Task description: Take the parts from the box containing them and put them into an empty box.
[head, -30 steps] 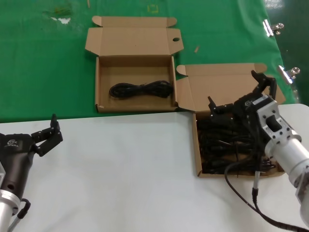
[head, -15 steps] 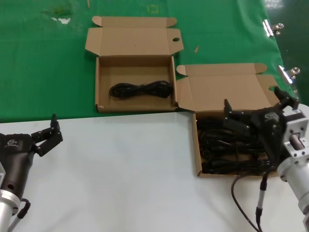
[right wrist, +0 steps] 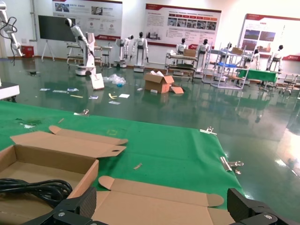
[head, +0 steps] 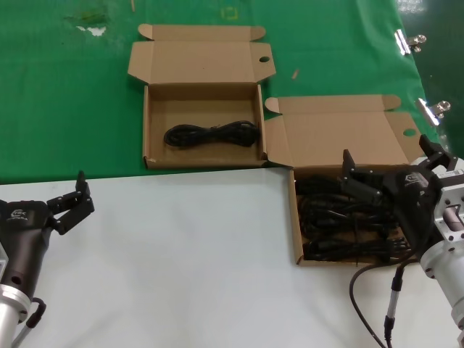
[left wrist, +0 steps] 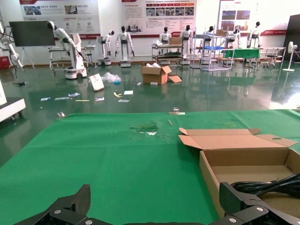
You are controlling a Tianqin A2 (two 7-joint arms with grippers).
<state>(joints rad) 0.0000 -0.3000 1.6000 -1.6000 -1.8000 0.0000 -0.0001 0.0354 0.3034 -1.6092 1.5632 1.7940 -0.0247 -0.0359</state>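
Note:
Two brown cardboard boxes lie open. The far box [head: 148,123] holds one black cable bundle [head: 212,134]. The near right box [head: 298,232] holds several black cables [head: 341,217], and its lid [head: 341,134] lies flat behind it. My right gripper [head: 389,161] is open and empty, low over the right half of that box. Its wrist view shows the lid [right wrist: 159,201] between the jaws and the far box [right wrist: 42,164] with its cable [right wrist: 33,187]. My left gripper [head: 69,203] is open and empty at the near left; its wrist view shows the far box [left wrist: 248,159].
The boxes lie on a green mat [head: 72,109]; the right box reaches onto the white table [head: 181,268]. Metal clips [head: 409,41] [head: 433,110] lie at the mat's right edge. The right arm's black cable [head: 388,312] hangs near the front right.
My right gripper has moved right and toward me over the full box, still open and empty. The left arm has not moved.

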